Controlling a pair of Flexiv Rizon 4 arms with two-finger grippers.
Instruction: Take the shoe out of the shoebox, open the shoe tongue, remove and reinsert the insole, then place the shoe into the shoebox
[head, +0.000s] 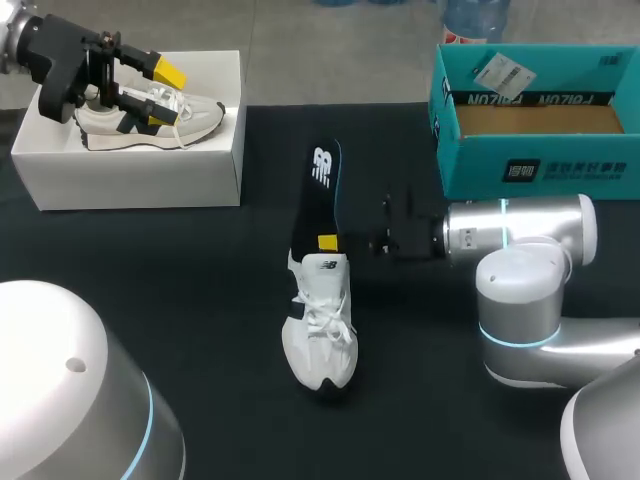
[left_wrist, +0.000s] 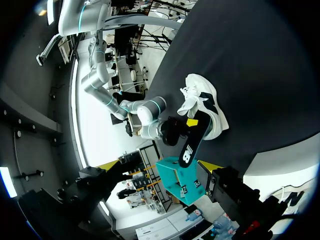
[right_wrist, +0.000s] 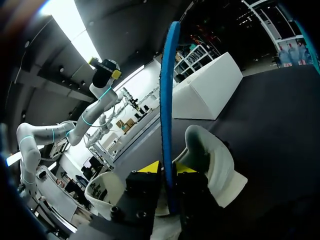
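Closest on the black counter (head: 180, 270) lies a white shoe (head: 320, 345). Its toe points to the near side and its laces are loose. It is out of any box.

A long black insole (head: 318, 190) with a blue edge sticks out of the back of the shoe. One end is down in the heel. The rest is held up above the counter and points away to the far side.

The right hand (head: 330, 243) comes in from the right side. It is just behind the heel. Its two yellow tips are pressed on the insole, one on each side, so it has a tight hold of it. In the right wrist view the insole stands thin and on edge between the tips.

Farther back on the left sits a white box (head: 130, 175). A second, cream shoe (head: 195, 120) lies inside it. The left hand (head: 160, 97) hangs over that box. Its fingers are wide apart and it has nothing in it.

Far back on the right is a teal box (head: 540, 160), open at the top.
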